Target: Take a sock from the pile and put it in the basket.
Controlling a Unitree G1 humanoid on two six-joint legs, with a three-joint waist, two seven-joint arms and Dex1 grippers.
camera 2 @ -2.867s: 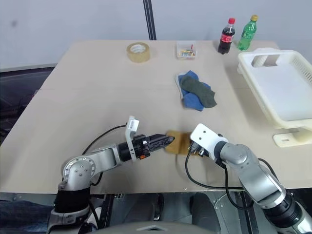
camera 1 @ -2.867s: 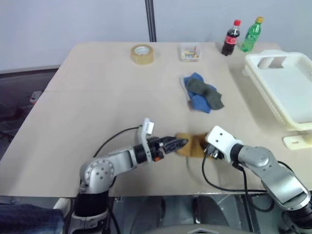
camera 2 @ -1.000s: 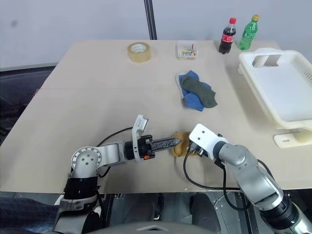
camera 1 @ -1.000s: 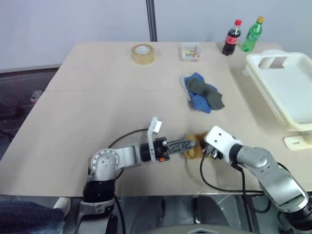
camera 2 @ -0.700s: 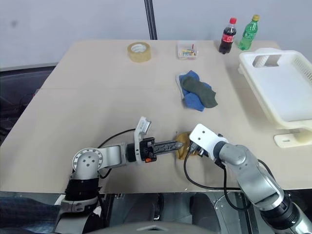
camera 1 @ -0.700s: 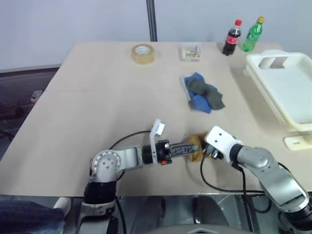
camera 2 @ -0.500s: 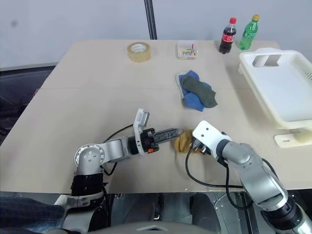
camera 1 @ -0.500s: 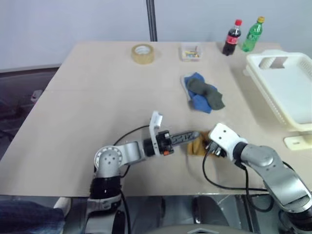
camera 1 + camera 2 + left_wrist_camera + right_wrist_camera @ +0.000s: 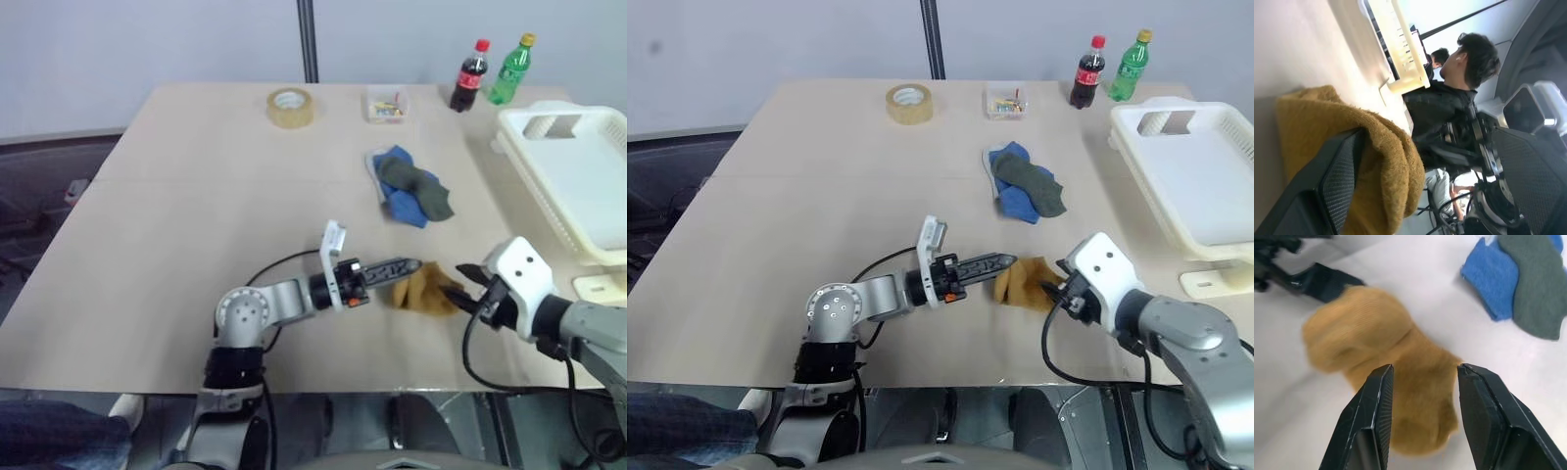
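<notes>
A mustard-yellow sock [image 9: 423,291] lies on the table near the front edge, apart from the pile [image 9: 411,186] of blue and dark grey-green socks farther back. My left gripper [image 9: 413,265] points right and stands open; one of its fingers [image 9: 1337,181] is under a fold of the sock [image 9: 1386,161]. My right gripper [image 9: 460,286] hovers at the sock's right end. In the right wrist view its fingers [image 9: 1376,421] stand apart, with the sock [image 9: 1386,347] on the table showing between them, not pinched. The white slotted basket [image 9: 588,186] sits at the table's right edge.
At the back stand a roll of tape [image 9: 291,106], a small clear box [image 9: 384,103], a cola bottle [image 9: 466,76] and a green bottle [image 9: 509,70]. A cream block [image 9: 600,287] lies beside the basket. A person [image 9: 1459,93] sits beyond the table's right side.
Both hands have shifted right. The right hand drew back from the sock and rose. The sock slid right with the left gripper and now lies with its left end folded.
</notes>
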